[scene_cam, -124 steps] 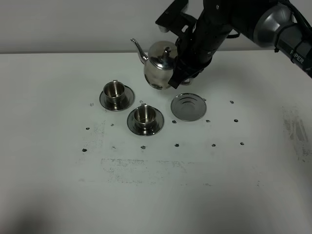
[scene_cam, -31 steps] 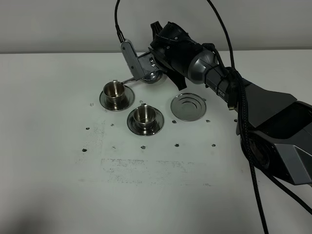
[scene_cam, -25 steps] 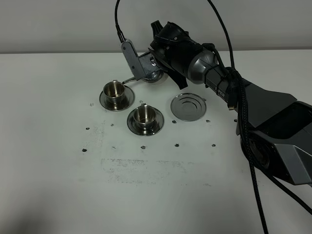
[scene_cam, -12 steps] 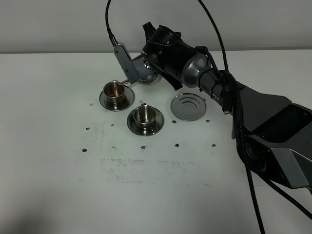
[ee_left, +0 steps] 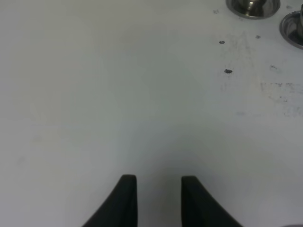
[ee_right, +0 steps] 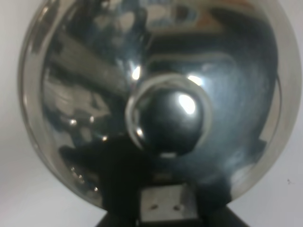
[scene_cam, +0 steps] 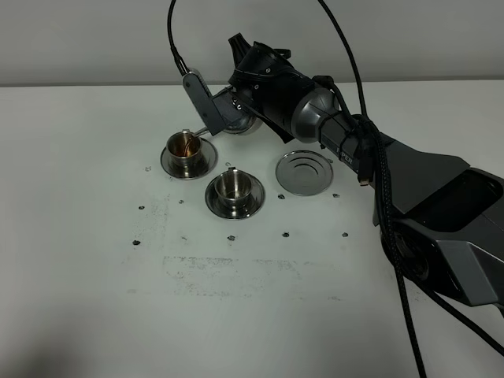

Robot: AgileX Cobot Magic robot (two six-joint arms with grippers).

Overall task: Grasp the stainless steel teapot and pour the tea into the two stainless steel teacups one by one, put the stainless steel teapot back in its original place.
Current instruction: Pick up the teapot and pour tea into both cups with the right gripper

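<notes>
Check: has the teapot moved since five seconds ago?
Yes. The stainless steel teapot went from upright behind the coaster to tipped leftward, spout over the far teacup, which now holds tea.

The right arm now tips the teapot (scene_cam: 240, 122) over the far teacup (scene_cam: 185, 147), where reddish-brown tea (scene_cam: 187, 144) shows.

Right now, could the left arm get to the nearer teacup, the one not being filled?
Probably yes. The nearer teacup stands uncovered; the right gripper holds the teapot over the farther teacup. The left gripper hovers over bare table, holding nothing.
</notes>
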